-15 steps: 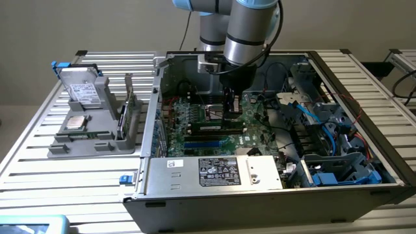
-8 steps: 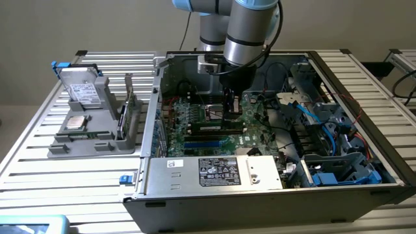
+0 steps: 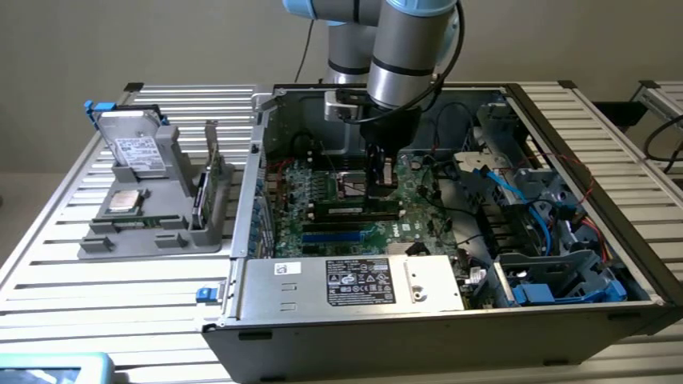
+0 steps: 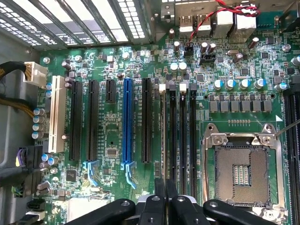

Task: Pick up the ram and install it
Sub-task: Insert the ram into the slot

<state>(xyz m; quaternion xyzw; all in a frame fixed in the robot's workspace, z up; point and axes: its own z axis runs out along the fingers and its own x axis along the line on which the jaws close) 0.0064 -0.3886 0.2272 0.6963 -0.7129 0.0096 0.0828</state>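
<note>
Inside the open computer case (image 3: 427,344) that takes up the middle and the exterior view's right of the slatted table (image 3: 64,280), the arm (image 3: 411,56) reaches straight down, and the tool (image 3: 375,192) sits just over the middle of the motherboard (image 3: 417,200), above the long black memory slots. From that distance the tool's tip is a dark shape against the board, and what lies under it is hidden. The wrist view looks flat onto the motherboard (image 4: 112,126). There the tool (image 4: 165,185) has its two fingers (image 4: 160,192) drawn close, with only a sliver between them. A thin strip seen edge-on, which looks to be the ram (image 4: 162,136), stands in the memory slot nearest the expansion slots. It runs the slot's length from a white latch to the fingertips, which seem clenched on its upper edge. The three memory slots beside it show as wider black channels. Farther along the board on that side is the bare processor socket (image 4: 241,171) with its metal frame. On the other side stand black expansion slots, a blue slot (image 4: 127,122) and a white slot (image 4: 57,112). The exterior view adds the surroundings. A labelled power supply (image 3: 353,280) lies along the case's near wall. By the table's edge at the exterior view's left, well apart from the tool, a grey holder (image 3: 96,244) carries a drive (image 3: 139,148) and a square chip (image 3: 126,200).
</note>
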